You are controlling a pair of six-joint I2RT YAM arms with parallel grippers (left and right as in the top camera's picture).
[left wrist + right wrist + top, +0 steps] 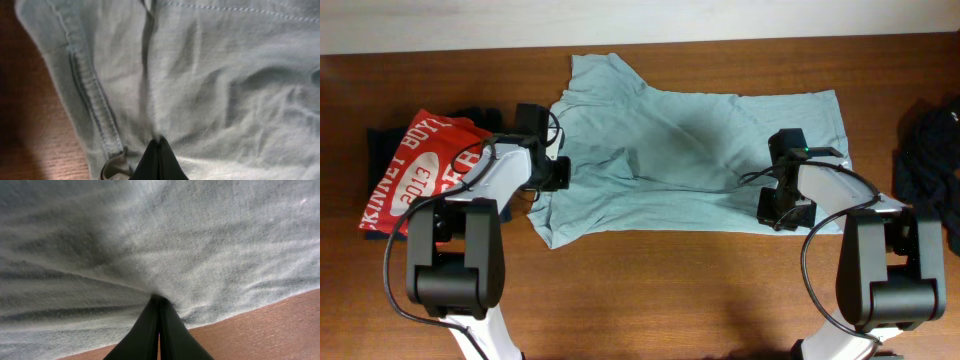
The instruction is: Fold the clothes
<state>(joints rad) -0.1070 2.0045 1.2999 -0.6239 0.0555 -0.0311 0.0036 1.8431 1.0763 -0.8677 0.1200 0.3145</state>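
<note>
on the brown wooden bench the pale t-shirt is spread flat, its long axis running left to right. its left end is pinched by the clenched left pincer, its near right edge by the clenched right pincer.

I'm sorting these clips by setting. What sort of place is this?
Probably a robot lab bench set up for laundry folding, not a home. A left arm and right arm work at a wooden table, a pale grey-blue t-shirt lies spread between them, and a red t-shirt and black garment lie aside.
</note>
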